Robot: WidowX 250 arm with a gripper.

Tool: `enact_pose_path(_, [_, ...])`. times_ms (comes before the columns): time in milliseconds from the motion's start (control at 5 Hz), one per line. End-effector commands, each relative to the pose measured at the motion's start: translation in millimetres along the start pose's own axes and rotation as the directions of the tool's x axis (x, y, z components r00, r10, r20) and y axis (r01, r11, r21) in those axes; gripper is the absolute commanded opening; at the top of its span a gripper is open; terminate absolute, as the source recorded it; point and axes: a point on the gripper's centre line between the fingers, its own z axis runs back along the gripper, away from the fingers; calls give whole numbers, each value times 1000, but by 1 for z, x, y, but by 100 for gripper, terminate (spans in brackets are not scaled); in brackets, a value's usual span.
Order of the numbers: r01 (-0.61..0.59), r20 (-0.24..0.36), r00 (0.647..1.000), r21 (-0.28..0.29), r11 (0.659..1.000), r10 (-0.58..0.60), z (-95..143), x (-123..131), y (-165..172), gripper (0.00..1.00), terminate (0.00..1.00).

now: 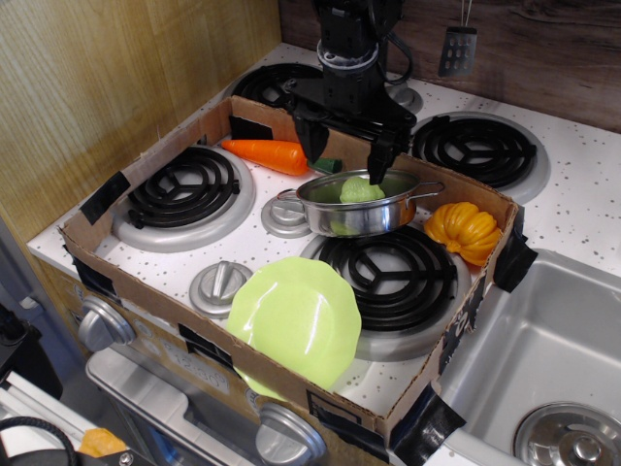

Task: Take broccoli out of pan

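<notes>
I'm seeing the cardboard tray [146, 291] filling the middle of the frame, sitting over the stove burners. In its lower centre the lime plate [296, 318] is leaning on the front wall. Above centre, the pan [364, 216] is sitting with the broccoli [361, 190] inside it. My gripper [343, 166] is hanging over the pan with its two fingers spread apart; the fingertip on the right of the frame looks close to the broccoli, though I can't tell whether it is touching.

Arm [351, 29] cut off at top edge. Pan [361, 207] wall hides the broccoli [361, 190] underside. Sink [543, 379] cropped right.
</notes>
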Motion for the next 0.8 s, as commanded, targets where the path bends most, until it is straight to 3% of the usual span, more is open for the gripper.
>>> enact_pose_path(0, [-10,15,1000,-11,1000,10,6,15,-3,100,0])
enact_pose_path(400, [-48,4,999,-11,999,48,9,19,-11,100,0])
enact_pose_path(600, [-61,2,998,-19,998,61,8,3,-16,100,0])
